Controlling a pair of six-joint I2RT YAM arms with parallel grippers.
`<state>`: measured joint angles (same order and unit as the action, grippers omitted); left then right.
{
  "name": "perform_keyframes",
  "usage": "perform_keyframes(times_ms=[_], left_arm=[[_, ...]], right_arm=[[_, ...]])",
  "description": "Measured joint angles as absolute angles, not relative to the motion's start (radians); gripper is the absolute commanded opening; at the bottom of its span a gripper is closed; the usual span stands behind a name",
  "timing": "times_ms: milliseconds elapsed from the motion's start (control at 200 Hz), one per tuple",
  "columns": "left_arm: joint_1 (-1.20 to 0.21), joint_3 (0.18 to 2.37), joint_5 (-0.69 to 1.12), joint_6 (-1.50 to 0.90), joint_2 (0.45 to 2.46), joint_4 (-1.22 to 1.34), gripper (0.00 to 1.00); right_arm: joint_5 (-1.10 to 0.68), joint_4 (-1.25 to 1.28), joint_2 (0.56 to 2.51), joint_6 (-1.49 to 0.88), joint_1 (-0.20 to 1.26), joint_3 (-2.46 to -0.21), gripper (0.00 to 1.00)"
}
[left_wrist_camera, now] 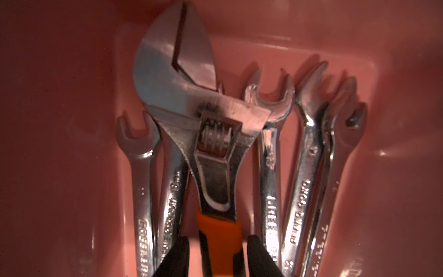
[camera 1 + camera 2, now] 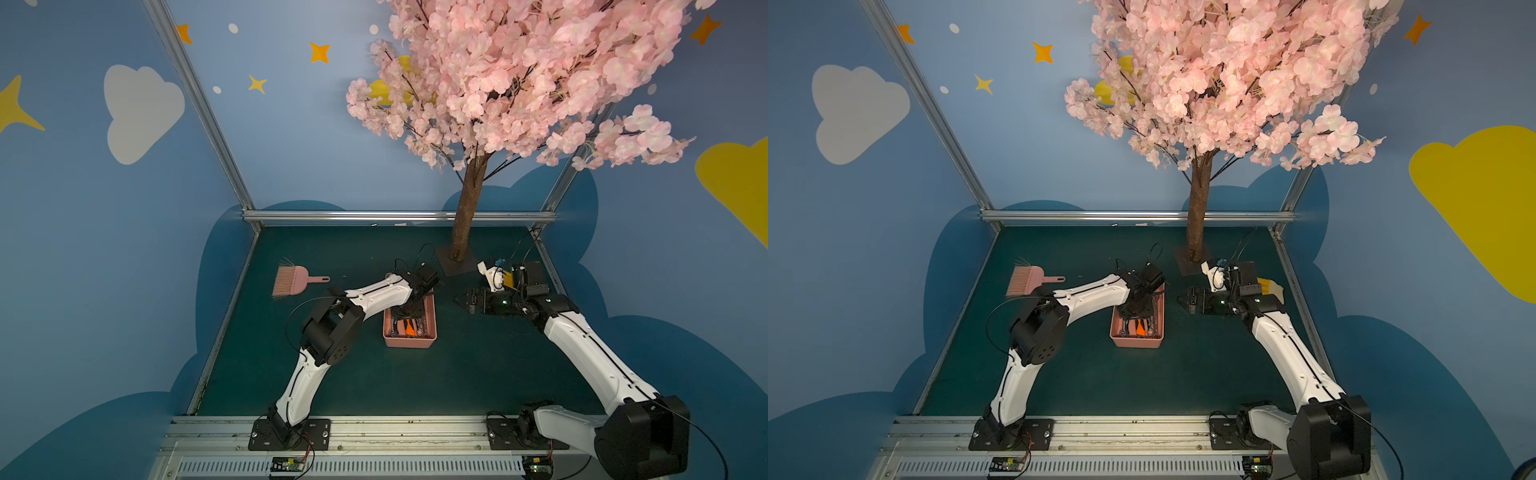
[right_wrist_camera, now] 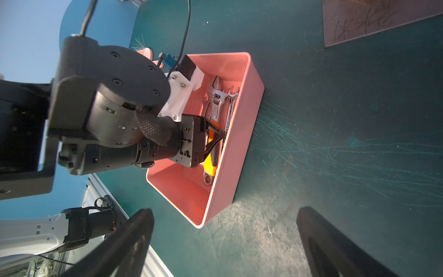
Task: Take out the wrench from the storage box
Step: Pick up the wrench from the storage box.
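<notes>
1. The storage box (image 2: 409,341) is sitting mid-frame on the desk (image 2: 457,374), the wrench (image 1: 211,144) lying inside atop spanners (image 1: 271,167).
2. Our left hand (image 1: 217,261) is straddling its orange handle; it is not clamping.
3. Our right hand (image 3: 225,215) is hovering released, right of the box.

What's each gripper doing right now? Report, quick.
Left gripper: open, jaws astride the adjustable wrench at its orange handle, inside the storage box, thin gaps either side.
Right gripper: open, empty.

Blue cloud-painted walls (image 2: 291,124); blossom tree (image 2: 519,62); green tabletop (image 2: 457,374).
</notes>
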<state>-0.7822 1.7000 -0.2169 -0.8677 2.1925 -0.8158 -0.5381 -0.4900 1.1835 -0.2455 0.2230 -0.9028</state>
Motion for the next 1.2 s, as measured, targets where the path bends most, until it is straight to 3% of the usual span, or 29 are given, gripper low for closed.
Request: perform_keyframes(times_ms=[471,1201], left_arm=[[-0.786,1.705,-0.222,-0.856,2.196,-0.823,0.04],[-0.793,1.755,-0.236,-0.793,2.125,-0.946,0.03]], right_arm=[[-0.544,-0.482,1.178,-0.246,0.216,-0.891,0.98],[-0.545,-0.482,1.179,-0.245,0.211,-0.891,0.98]])
